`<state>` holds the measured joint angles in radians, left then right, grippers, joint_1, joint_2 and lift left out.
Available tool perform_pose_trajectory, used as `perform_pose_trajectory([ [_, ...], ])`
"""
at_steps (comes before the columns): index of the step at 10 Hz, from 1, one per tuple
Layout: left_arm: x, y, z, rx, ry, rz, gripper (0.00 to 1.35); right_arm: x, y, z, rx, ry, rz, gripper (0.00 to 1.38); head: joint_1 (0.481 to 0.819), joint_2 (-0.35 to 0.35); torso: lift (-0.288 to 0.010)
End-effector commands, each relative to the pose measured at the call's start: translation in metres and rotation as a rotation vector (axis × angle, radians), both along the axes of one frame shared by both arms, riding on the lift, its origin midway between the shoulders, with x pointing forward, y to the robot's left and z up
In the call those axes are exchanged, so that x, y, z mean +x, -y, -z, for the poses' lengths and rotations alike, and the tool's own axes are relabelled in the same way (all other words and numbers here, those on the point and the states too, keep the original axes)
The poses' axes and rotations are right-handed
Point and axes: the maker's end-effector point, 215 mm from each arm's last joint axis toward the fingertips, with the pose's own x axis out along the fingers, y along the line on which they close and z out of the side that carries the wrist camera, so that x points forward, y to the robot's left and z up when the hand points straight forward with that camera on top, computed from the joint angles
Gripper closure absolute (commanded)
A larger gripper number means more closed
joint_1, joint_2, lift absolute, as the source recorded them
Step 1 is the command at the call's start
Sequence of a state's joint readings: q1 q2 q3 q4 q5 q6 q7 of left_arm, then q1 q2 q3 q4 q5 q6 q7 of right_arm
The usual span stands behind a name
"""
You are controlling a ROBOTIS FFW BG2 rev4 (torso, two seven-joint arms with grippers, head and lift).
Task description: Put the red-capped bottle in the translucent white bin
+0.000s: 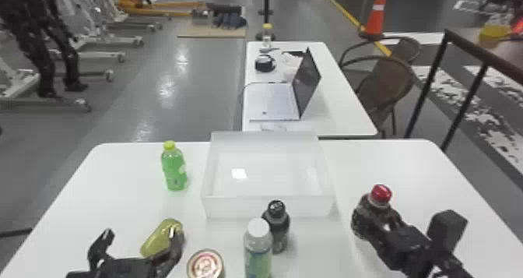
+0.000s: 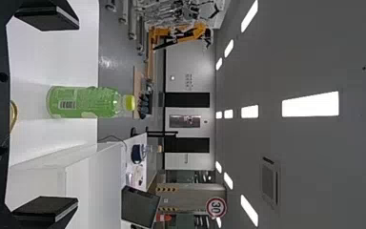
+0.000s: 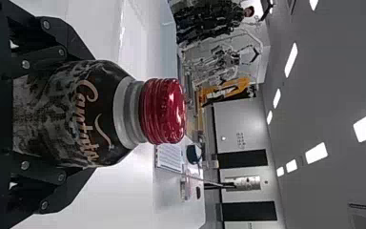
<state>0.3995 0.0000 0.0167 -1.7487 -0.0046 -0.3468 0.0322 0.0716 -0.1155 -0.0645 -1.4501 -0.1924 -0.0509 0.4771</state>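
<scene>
Right gripper (image 1: 378, 224): its jaws were closed around the body of the red-capped bottle (image 3: 95, 114), with the red cap (image 3: 164, 112) clear of the fingers; whether the base touched the table (image 1: 116, 187) could not be told.
Left gripper (image 1: 141, 232): its jaws stood wide apart with nothing gripped; a green bottle (image 1: 174, 170) stood upright beyond them.
Translucent white bin (image 1: 268, 208): it sat to the left of the right jaws and farther forward, with nothing in it, so the task was likely at the carrying step.
Bin's side wall: a crossing made too low could have knocked the bottle's base on the edge, pushing the bin or twisting the load in the grip.
Smooth round body: a light squeeze might have let it slip or turn between the fingers during a quick swing.
Black-capped bottle (image 1: 276, 228): it stood left of the right jaws, near the bin's front wall; a path cut too close would probably have toppled it into the white-capped bottle (image 1: 258, 246).
Release: jaws parted too high or over the rim could have left the bottle tumbling outside.
Yellow-green item (image 1: 157, 240): it lay by one left finger, where a stray sweep might have shoved it.
</scene>
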Motion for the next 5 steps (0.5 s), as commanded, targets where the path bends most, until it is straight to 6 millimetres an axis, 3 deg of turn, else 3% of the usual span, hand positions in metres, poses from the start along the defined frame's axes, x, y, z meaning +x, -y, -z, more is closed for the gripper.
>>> perform_pose_trajectory([
  [1, 0.001, 0.001, 0.000, -0.003, -0.002, 0.000, 0.01, 0.010, -0.010, -0.021, 0.004, 0.003, -0.018, 1.26, 0.549, 0.000, -0.100],
  [5, 0.005, 0.009, 0.000, -0.016, 0.001, 0.015, 0.01, 0.050, -0.023, -0.060, -0.007, 0.043, -0.059, 1.26, 0.549, 0.000, -0.100],
])
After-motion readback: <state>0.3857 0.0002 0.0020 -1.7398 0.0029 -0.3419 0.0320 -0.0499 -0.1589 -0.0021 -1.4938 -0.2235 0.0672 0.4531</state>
